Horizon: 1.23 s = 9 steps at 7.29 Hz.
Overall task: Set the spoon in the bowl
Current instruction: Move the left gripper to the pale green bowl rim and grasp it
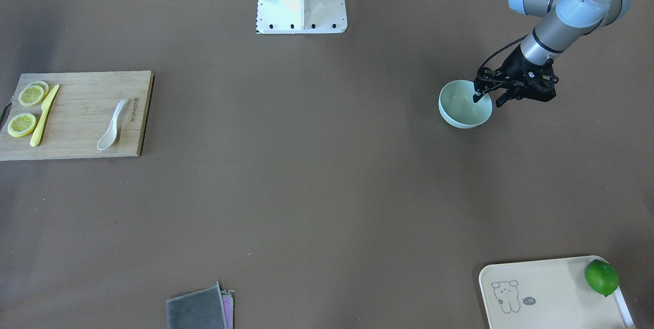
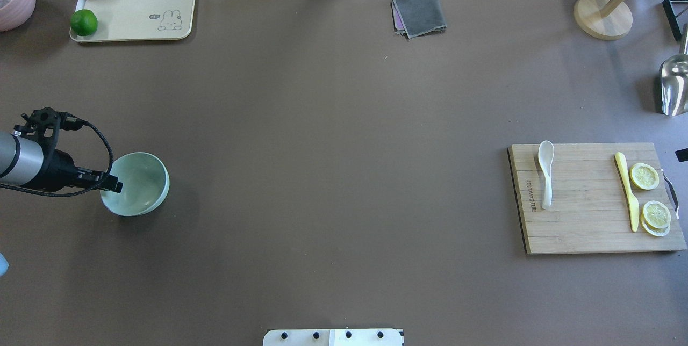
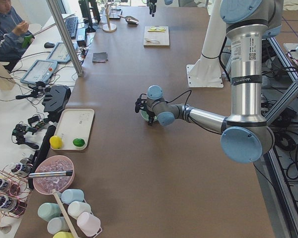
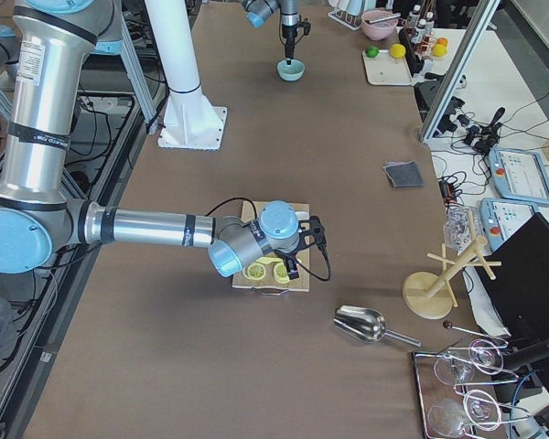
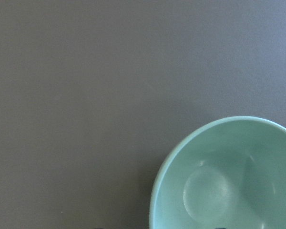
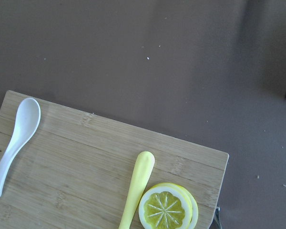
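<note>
Locating the spoon (image 1: 113,125): it's lying flat on the cutting board (image 1: 82,114), close to the edge with the printed lettering. The scoop faces up and points away from the robot, the handle points toward it, and nothing is touching it.
Board neighbours: the yellow knife (image 1: 44,115) and lemon slices (image 1: 22,124) sit at the board's other end, well apart from the spoon. That leaves you room to come down on the handle.
Right pincer (image 4: 295,261): it hangs over the lemon end of the board. Both side views show it and its wrist camera shows no fingers, but it's fully open.
Bowl (image 1: 460,122): it's upright and empty on the surface (image 1: 327,165), way over on the robot's left and well apart from the board.
Left pincer (image 1: 489,99): its jaws are apart and straddle the bowl's rim, one finger inside and one outside. It isn't clamped on anything that I can see.
Why it's there: my guess is that it's lined up to pinch the rim and steady or move the bowl, since spoon and bowl sit at opposite ends.
Progress: this looks like early days to me, since the spoon isn't picked up yet.
Next move: I'd get the right pincer across the handle's narrow part.
Watch out: the spoon looks glossy and curved, so it could slip. A one-sided rim pinch could also tip the bowl.
</note>
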Available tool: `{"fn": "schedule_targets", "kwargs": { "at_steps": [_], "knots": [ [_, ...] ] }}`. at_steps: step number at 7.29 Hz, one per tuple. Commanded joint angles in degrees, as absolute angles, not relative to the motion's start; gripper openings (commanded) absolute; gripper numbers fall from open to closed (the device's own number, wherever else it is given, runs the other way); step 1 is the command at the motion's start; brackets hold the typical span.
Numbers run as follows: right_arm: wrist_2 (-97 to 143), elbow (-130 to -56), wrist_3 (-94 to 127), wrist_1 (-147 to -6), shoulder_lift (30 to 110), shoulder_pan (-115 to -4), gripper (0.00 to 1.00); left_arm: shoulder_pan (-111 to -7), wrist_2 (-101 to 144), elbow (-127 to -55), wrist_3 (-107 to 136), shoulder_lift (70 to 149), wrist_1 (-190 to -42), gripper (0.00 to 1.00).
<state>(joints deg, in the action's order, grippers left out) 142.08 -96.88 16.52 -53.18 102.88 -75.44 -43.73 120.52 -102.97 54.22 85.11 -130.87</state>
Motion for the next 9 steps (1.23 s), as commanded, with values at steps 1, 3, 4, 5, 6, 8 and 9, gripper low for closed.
{"fn": "schedule_targets", "kwargs": {
  "at_steps": [1, 3, 4, 5, 6, 8, 9],
  "knots": [
    [142.1, -97.0, 16.6, -53.2, 102.9, -75.0, 0.98, -43.8, 120.6, -103.1, 54.8, 85.2, -131.0, 0.00],
    [142.1, -97.3, 16.7, -53.2, 102.5, -73.4, 0.97, -43.7, 120.7, -105.1, 61.7, 86.3, -130.9, 0.00],
    [142.0, -98.5, 18.7, -53.2, 102.5, -72.4, 0.97, -43.6, 120.7, -106.2, 64.7, 88.3, -130.6, 0.00],
    [141.1, -100.7, 23.8, -53.2, 102.6, -69.9, 0.96, -42.5, 120.6, -106.8, 69.2, 91.8, -129.0, 0.00],
    [140.4, -102.1, 28.5, -53.2, 102.5, -68.0, 0.96, -39.7, 118.6, -106.9, 72.7, 97.2, -125.5, 0.00],
    [137.8, -105.7, 37.9, -53.2, 102.5, -63.1, 0.96, -32.2, 109.5, -107.9, 79.3, 111.5, -107.7, 0.00],
    [133.6, -107.0, 41.4, -53.2, 102.2, -59.2, 0.96, -28.0, 106.1, -107.1, 80.7, 118.5, -99.1, 0.00]
  ]
}}
